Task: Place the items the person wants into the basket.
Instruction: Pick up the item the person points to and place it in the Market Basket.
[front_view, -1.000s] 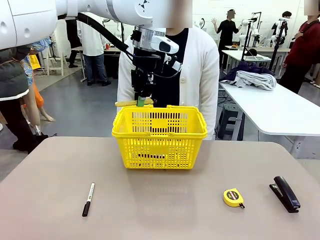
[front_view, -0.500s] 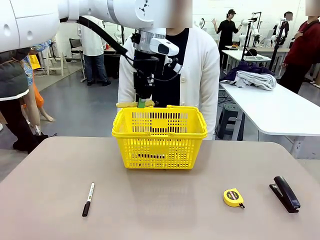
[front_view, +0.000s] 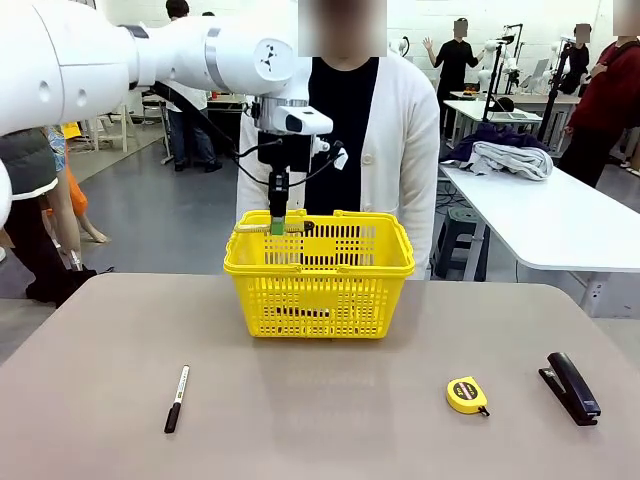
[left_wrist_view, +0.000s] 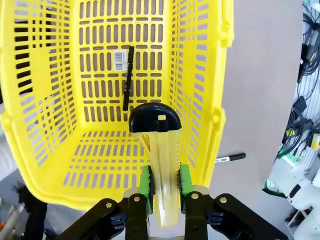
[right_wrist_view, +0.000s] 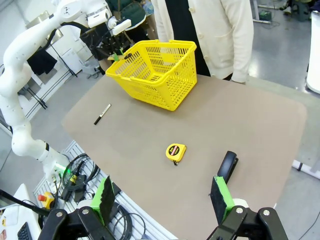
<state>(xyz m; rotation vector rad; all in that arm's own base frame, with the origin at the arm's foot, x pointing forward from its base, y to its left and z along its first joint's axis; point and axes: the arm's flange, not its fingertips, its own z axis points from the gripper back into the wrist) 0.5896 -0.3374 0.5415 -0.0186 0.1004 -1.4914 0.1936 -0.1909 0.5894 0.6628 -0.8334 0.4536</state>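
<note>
My left gripper (front_view: 277, 224) is shut on the long yellow utility knife (left_wrist_view: 163, 150), whose black end (left_wrist_view: 154, 118) points away from the wrist camera. It holds the knife at rim height over the back left part of the yellow basket (front_view: 320, 290). A slim black pen (left_wrist_view: 128, 77) lies on the basket floor. The black stapler (front_view: 571, 387) rests at the table's right front. My right gripper (right_wrist_view: 162, 196) hangs open high above the table's near right edge, with the stapler (right_wrist_view: 227, 166) below it. The person (front_view: 400, 130) in a white cardigan stands behind the basket.
A black marker with a white barrel (front_view: 177, 398) lies on the table at the front left. A small yellow tape measure (front_view: 467, 394) sits left of the stapler. A white table with piled clothes (front_view: 510, 158) stands at the back right.
My left gripper has come down with the knife from above the basket's back rim to rim level. Nothing on the table has moved.
</note>
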